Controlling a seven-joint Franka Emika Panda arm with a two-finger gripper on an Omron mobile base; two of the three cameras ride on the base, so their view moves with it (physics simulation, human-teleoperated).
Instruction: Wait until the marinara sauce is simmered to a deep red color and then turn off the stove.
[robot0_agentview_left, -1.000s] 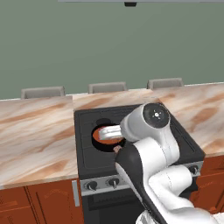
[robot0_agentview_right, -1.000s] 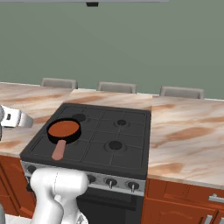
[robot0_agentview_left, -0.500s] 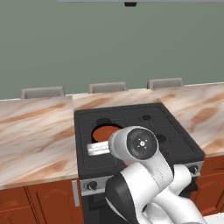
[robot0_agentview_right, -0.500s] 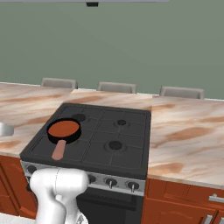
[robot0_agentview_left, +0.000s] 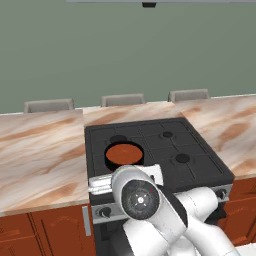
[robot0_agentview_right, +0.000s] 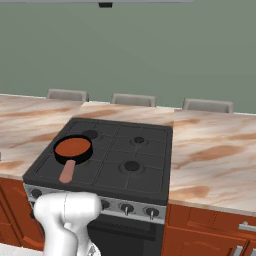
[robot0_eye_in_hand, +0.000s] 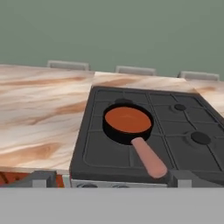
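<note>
Sauce: the marinara sauce (robot0_eye_in_hand: 127, 119) is a smooth, flat orange-red disc, slightly right of centre in the hand view.
Pan: the pan (robot0_agentview_right: 73, 150), small, round, black; its pinkish-tan handle (robot0_eye_in_hand: 148, 157) runs toward lower right in that view.
Stove: the stove (robot0_agentview_right: 150, 155), black, square, grated; pan on its front-left burner.
Counter: the countertop (robot0_agentview_left: 40, 150), marbled tan.
Gripper: the gripper (robot0_eye_in_hand: 109, 179), its fingers spread wide.

Even, soft rendered light throughout, bright without glare; shadows are faint, edges slightly soft and pixelated, with no visible lens distortion.
</note>
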